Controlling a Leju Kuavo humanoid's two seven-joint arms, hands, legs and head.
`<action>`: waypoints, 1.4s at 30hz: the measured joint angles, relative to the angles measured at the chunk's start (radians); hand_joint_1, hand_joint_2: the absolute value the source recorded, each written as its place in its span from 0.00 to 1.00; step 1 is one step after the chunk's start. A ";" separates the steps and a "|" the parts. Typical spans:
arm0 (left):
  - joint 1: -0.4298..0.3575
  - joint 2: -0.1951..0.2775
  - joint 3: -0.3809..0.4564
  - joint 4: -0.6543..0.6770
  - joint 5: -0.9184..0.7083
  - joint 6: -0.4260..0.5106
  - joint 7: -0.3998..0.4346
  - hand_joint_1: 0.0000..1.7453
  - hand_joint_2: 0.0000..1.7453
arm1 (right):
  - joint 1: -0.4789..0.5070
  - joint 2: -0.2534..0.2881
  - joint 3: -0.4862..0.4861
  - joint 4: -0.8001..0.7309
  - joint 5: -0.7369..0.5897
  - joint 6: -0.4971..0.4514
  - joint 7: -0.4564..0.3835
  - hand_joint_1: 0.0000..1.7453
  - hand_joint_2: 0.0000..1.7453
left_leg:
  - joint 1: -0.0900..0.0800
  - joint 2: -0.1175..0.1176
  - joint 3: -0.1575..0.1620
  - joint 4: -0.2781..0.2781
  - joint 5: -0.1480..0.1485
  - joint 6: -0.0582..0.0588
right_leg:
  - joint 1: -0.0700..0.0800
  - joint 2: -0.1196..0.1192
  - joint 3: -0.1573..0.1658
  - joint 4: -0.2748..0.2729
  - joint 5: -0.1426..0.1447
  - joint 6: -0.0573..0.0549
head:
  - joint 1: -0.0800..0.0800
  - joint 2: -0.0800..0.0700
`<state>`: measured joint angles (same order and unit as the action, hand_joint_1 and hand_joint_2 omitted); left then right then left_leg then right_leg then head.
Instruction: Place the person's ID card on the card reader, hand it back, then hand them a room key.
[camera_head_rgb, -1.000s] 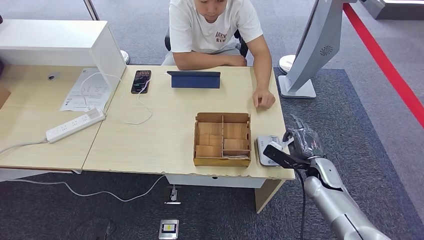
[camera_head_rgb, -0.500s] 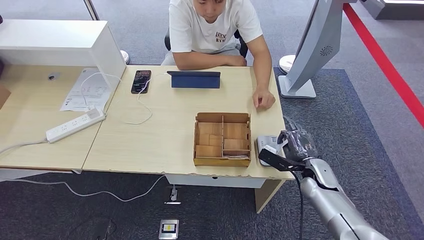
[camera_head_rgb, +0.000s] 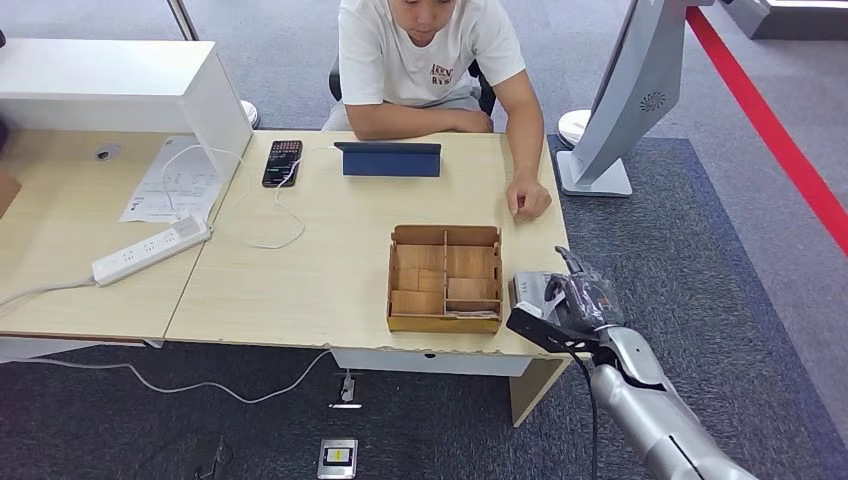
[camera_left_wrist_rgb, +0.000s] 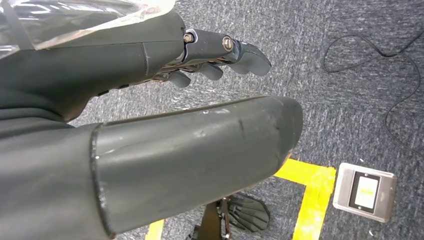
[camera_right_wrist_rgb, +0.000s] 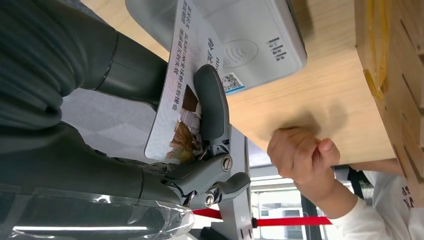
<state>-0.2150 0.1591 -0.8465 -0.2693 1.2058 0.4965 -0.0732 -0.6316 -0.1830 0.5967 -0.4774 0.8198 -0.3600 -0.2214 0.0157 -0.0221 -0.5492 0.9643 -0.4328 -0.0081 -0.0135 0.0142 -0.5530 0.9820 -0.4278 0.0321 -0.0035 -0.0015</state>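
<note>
- One of the task's three steps is under way, as I judge it: the ID card (camera_right_wrist_rgb: 182, 85) hangs just over the card reader (camera_right_wrist_rgb: 240, 35) but does not yet lie flat on it.
- Left to do, by that reading: lay the card on the reader, hand it back to the person (camera_head_rgb: 430, 60), then hand over a room key.
- Room keys are probably what lie in the wooden box (camera_head_rgb: 445, 278), just at 9 o'clock of the reader on the counter (camera_head_rgb: 320, 250); its contents are too small to tell.
- The right hand (camera_head_rgb: 570, 300) is clamped on the card, thumb under it and a dark finger (camera_right_wrist_rgb: 212, 105) pressed across its printed face, with the card's far end reaching over the reader's pale top.
- From the head view, the right arm comes in from 5 o'clock, with the hand at the counter's near right corner over the reader.
- The person's hand (camera_head_rgb: 528, 198) rests on the counter at 12 o'clock of the reader, well apart from the card.
- The left hand (camera_left_wrist_rgb: 150, 100) hangs over the carpet, holding nothing, fingers loosely apart.
</note>
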 joint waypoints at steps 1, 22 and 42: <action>0.000 0.000 0.000 0.000 0.000 0.000 0.001 0.00 0.00 | 0.000 0.000 0.001 0.001 0.001 0.005 0.003 1.00 1.00 | 0.000 0.000 0.000 0.000 0.000 0.000 | 0.000 0.000 0.000 0.000 0.000 0.000 | 0.000 0.000; -0.005 0.000 0.000 0.000 0.003 0.001 0.000 0.00 0.00 | -0.006 0.022 0.007 0.002 0.010 0.043 0.027 1.00 1.00 | 0.000 0.001 0.002 0.000 0.000 0.000 | 0.000 0.000 0.002 0.000 0.000 0.000 | 0.000 0.000; -0.006 0.010 0.000 -0.001 -0.029 0.003 -0.048 0.00 0.00 | -0.170 -0.013 0.006 -0.057 -0.021 0.035 0.019 1.00 1.00 | 0.000 0.000 0.001 0.000 0.000 0.000 | 0.000 0.000 0.001 0.000 0.000 0.000 | 0.000 0.000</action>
<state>-0.2211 0.1694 -0.8465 -0.2700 1.1769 0.4994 -0.1213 -0.8021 -0.1958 0.6025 -0.5343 0.7986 -0.3246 -0.2020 0.0156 -0.0216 -0.5479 0.9645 -0.4327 -0.0080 -0.0135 0.0145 -0.5518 0.9823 -0.4276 0.0322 -0.0035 -0.0015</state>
